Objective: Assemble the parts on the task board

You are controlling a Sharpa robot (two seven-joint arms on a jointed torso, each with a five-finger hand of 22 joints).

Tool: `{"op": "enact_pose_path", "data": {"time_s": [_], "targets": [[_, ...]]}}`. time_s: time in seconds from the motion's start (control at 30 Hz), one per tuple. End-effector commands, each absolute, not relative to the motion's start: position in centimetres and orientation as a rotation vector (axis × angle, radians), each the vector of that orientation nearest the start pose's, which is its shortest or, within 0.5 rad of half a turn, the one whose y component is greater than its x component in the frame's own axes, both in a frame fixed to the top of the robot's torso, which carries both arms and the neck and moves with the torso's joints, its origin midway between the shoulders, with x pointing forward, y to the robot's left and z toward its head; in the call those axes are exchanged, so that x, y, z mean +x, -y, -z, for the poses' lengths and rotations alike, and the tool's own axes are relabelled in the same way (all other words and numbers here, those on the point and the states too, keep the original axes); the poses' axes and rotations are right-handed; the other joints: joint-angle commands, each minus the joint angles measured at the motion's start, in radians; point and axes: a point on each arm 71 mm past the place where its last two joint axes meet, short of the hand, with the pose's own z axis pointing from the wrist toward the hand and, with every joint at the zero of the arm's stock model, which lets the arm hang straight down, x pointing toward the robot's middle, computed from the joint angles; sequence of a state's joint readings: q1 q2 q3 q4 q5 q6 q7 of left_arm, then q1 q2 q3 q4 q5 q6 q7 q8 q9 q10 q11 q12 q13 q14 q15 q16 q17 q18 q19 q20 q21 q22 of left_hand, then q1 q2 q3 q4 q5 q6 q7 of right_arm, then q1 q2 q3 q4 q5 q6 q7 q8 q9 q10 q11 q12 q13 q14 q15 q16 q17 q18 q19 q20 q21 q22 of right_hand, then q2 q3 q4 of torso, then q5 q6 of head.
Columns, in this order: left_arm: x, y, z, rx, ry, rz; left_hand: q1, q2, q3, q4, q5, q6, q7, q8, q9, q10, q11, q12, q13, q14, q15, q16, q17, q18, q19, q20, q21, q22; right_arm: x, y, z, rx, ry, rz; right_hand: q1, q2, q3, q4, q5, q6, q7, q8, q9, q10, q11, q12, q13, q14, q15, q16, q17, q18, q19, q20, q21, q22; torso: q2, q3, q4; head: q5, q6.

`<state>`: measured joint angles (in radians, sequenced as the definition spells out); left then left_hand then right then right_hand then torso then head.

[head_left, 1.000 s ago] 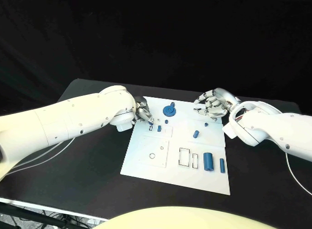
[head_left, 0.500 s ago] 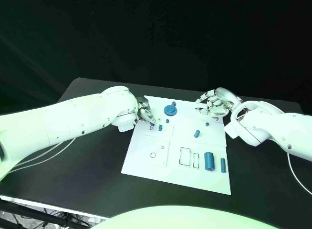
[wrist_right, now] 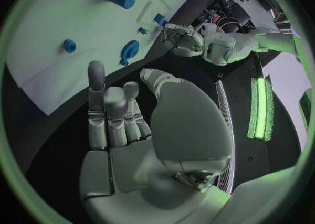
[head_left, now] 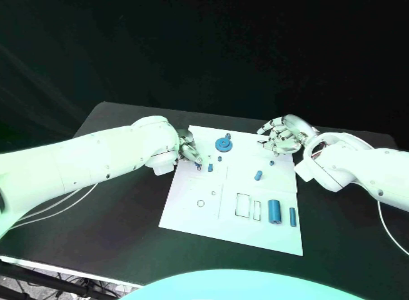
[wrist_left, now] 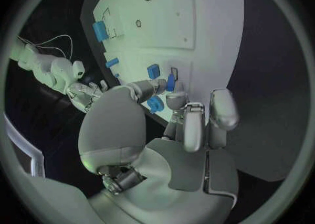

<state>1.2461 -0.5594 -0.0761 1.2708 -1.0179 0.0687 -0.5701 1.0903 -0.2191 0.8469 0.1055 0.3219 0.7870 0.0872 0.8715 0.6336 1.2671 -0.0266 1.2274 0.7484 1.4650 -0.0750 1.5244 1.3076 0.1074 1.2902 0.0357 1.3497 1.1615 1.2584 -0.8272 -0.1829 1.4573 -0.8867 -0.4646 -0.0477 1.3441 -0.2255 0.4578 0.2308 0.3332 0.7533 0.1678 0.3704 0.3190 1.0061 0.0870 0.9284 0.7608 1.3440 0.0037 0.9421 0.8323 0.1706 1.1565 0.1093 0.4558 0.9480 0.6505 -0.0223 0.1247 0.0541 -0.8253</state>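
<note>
Evidently the left hand (head_left: 188, 152) was busy at the far left corner of the task board (head_left: 214, 212), which lay flat in the middle of the black worktop (head_left: 106, 206). In the left wrist view, its thumb and a finger pinched a small blue peg (wrist_left: 170, 82) held upright just over the board's surface, with another small blue block (wrist_left: 153, 70) just beside it; the remaining fingers stood apart, probably to keep the view of the socket free. I judged the peg was being lined up with a hole near that corner, so the pinch was kept narrow and the part vertical.

The right hand (head_left: 281, 136) hovered over the far right corner of the board with nothing in it, its fingers (wrist_right: 98, 103) lying close together and only lightly curled, seemingly waiting its turn without crowding the other arm.

Between the two hands sat the round blue wheel (head_left: 222, 145) on the far edge. A short blue piece (head_left: 257, 175) lay near the board's middle, while a blue cylinder (head_left: 274, 210) and a thin blue bar (head_left: 292, 217) lay side by side at the near right, next to two outlined rectangular slots (head_left: 247, 207) that appeared unfilled. Much of the assembly seemed to remain undone.
</note>
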Motion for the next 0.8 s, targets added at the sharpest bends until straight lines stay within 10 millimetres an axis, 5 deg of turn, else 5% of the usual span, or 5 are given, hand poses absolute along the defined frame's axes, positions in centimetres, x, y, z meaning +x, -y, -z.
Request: {"op": "enact_pose_path", "data": {"time_s": [0.03,0.33,0.8], "targets": [[51.99,-14.78,23.01,-0.245,-2.289,0.381,0.0,0.01,0.107,-0.105,0.005,0.05,-0.042,0.043,0.0,0.007,-0.001,0.006,0.001,0.079,-0.005,0.005,0.155,-0.012,0.004,-0.001,0.002,0.001,49.39,22.55,20.96,0.397,-1.717,-0.802,0.001,-0.009,0.013,0.0,0.004,-0.001,0.007,0.005,-0.002,-0.022,-0.003,-0.067,-0.063,-0.046,0.005,-0.145,-0.107,0.012,-0.023,0.003,-0.05,-0.034,0.0,-0.0008,-0.0003,0.003,0.001],[51.79,-14.85,23.5,-0.24,-2.297,0.375,-0.001,0.011,0.107,-0.105,0.004,0.052,-0.042,0.043,-0.001,0.007,-0.002,0.006,0.001,0.079,-0.005,0.005,0.156,-0.012,0.003,-0.002,0.001,0.0,49.43,22.6,20.89,0.407,-1.704,-0.814,-0.004,-0.016,0.036,-0.006,0.004,-0.021,0.028,0.014,-0.005,-0.056,0.024,-0.245,-0.234,-0.122,0.036,-0.397,-0.183,0.008,-0.094,0.036,-0.186,-0.145,0.0,-0.0013,0.0009,-0.002,-0.001],[51.38,-14.38,23.79,-0.216,-2.301,0.381,-0.003,0.012,0.105,-0.105,0.004,0.053,-0.043,0.043,-0.003,0.01,-0.002,0.007,0.004,0.08,-0.005,0.006,0.158,-0.012,0.003,-0.002,0.001,0.0,49.46,22.67,20.8,0.417,-1.69,-0.83,-0.013,-0.013,0.04,-0.018,0.006,-0.042,0.05,0.038,-0.007,-0.076,0.052,-0.357,-0.399,-0.173,0.07,-0.592,-0.248,0.009,-0.14,0.072,-0.295,-0.257,0.0,-0.0001,-0.0001,-0.004,-0.006]]}}
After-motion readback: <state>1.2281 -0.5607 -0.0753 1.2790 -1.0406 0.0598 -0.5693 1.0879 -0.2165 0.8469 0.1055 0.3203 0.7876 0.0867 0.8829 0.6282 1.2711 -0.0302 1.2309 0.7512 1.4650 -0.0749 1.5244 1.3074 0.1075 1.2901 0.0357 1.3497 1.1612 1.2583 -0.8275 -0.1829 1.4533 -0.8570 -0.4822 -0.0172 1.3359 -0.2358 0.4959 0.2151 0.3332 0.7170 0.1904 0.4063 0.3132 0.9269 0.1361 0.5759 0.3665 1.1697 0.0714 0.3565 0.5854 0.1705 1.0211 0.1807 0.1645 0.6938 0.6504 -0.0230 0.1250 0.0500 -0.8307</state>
